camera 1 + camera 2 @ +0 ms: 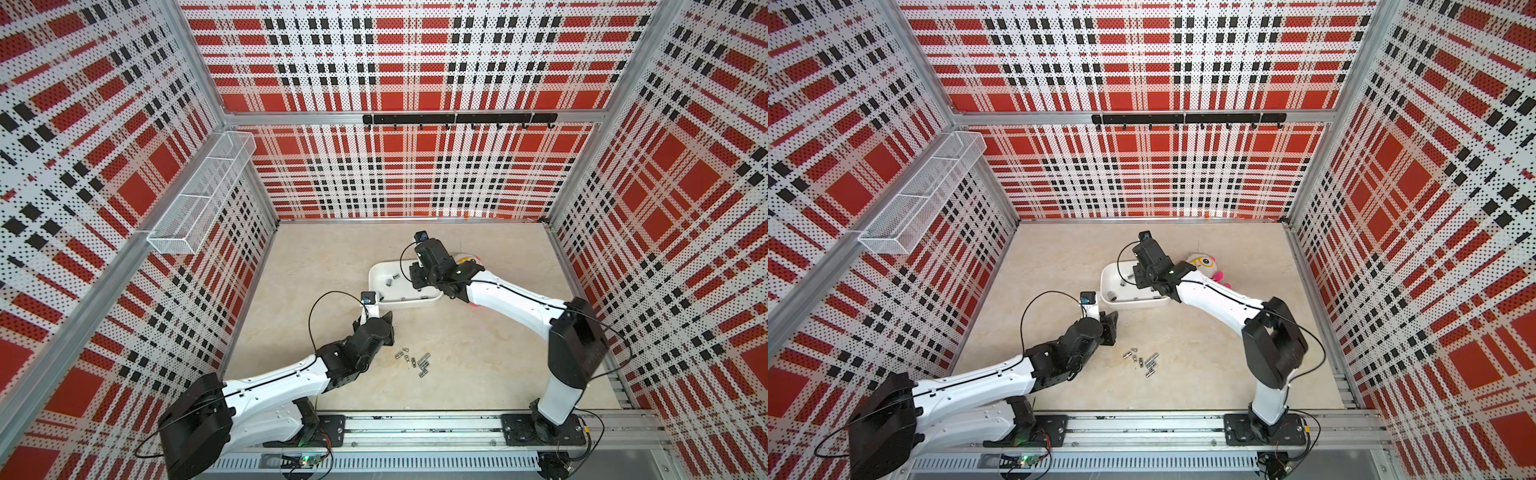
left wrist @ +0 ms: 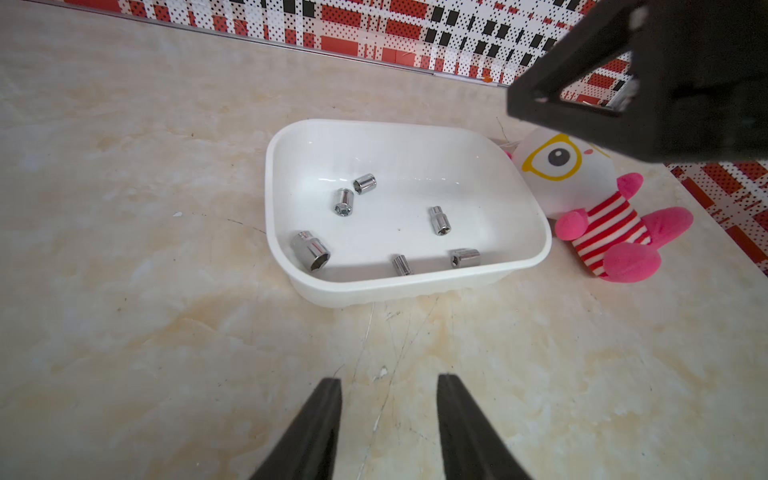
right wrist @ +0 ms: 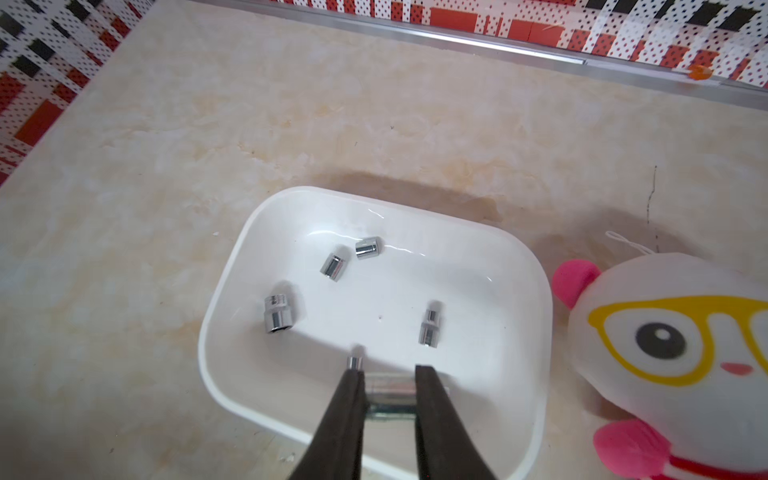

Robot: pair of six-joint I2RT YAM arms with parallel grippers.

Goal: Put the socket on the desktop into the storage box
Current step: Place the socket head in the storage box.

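Right wrist view: holds socket (image 3: 388, 386) in right gripper (image 3: 390, 370) over box (image 3: 478, 311), several sockets (image 2: 309, 251) inside, pile (image 1: 415, 361) waiting on desktop (image 1: 478, 332); left gripper (image 2: 389, 378) parted, empty.

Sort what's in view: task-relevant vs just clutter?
Job:
- storage box
- loose sockets on the desktop
- boxed sockets
- held socket in right hand

Lying about:
- plush doll
- wire-mesh basket
- hook rail
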